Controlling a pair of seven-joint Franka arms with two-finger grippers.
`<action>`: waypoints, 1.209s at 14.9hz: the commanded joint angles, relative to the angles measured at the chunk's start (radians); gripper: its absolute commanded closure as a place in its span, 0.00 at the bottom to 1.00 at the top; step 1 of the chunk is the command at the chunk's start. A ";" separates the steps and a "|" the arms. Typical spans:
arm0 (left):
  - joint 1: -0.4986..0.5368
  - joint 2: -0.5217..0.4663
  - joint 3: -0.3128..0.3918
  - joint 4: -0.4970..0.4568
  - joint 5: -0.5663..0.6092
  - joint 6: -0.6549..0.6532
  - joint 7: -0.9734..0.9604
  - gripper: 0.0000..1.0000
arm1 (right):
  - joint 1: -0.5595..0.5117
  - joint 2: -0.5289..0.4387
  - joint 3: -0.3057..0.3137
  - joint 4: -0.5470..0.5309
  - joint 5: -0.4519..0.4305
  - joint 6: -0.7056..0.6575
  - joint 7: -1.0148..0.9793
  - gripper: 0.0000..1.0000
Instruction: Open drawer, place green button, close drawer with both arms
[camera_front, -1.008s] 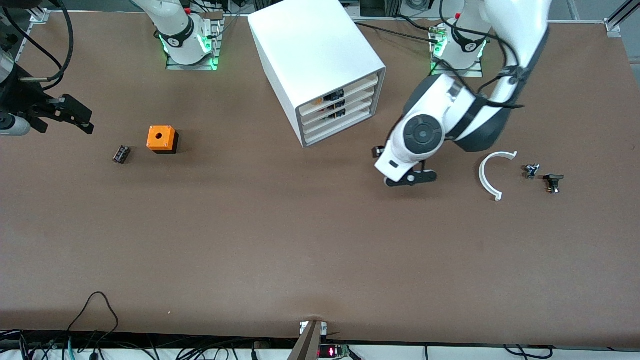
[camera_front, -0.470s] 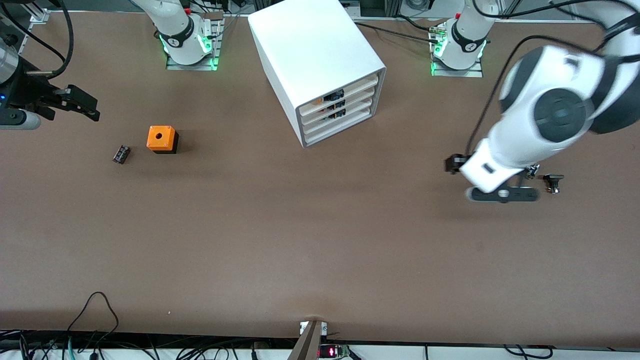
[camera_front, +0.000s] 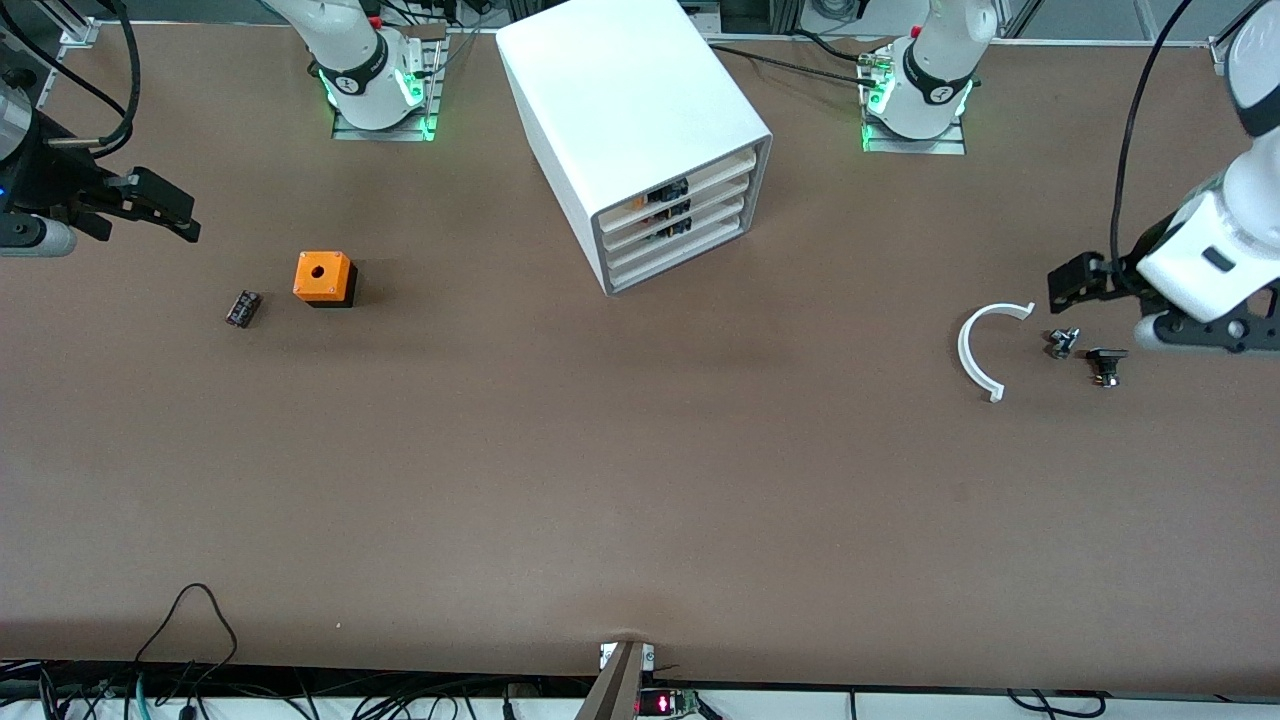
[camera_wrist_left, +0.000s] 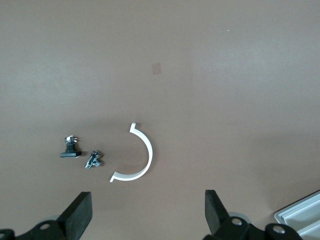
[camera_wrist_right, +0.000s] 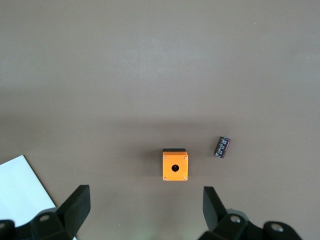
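Observation:
The white cabinet (camera_front: 630, 110) stands at the table's middle, near the arms' bases. Its third drawer (camera_front: 690, 232) is shut, like the others. Small dark parts show at the fronts of the upper three drawers. No green-capped button shows in any view. My left gripper (camera_front: 1125, 308) is open and empty above the table at the left arm's end, beside a white arc and two small parts; it also shows in the left wrist view (camera_wrist_left: 148, 215). My right gripper (camera_front: 165, 210) is open and empty, high at the right arm's end, also in the right wrist view (camera_wrist_right: 145, 210).
A white arc piece (camera_front: 982, 352) (camera_wrist_left: 140, 160), a small silver part (camera_front: 1062, 342) (camera_wrist_left: 93, 160) and an all-black button (camera_front: 1106, 365) (camera_wrist_left: 71, 148) lie at the left arm's end. An orange box with a hole (camera_front: 323, 277) (camera_wrist_right: 175, 164) and a dark cylinder (camera_front: 242, 308) (camera_wrist_right: 222, 147) lie at the right arm's end.
The left arm has swung fast from in front of the cabinet to its own end of the table, past the white arc. The right gripper has shifted only slightly.

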 joint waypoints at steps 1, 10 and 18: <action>-0.079 -0.097 0.087 -0.111 -0.032 0.077 0.032 0.01 | -0.014 0.002 0.006 0.026 0.020 -0.006 -0.013 0.00; -0.095 -0.184 0.133 -0.223 -0.075 0.135 0.030 0.01 | -0.014 0.002 0.008 0.030 0.020 -0.006 -0.011 0.00; -0.089 -0.167 0.133 -0.203 -0.075 0.080 0.032 0.01 | -0.014 0.002 0.009 0.030 0.020 -0.007 -0.007 0.00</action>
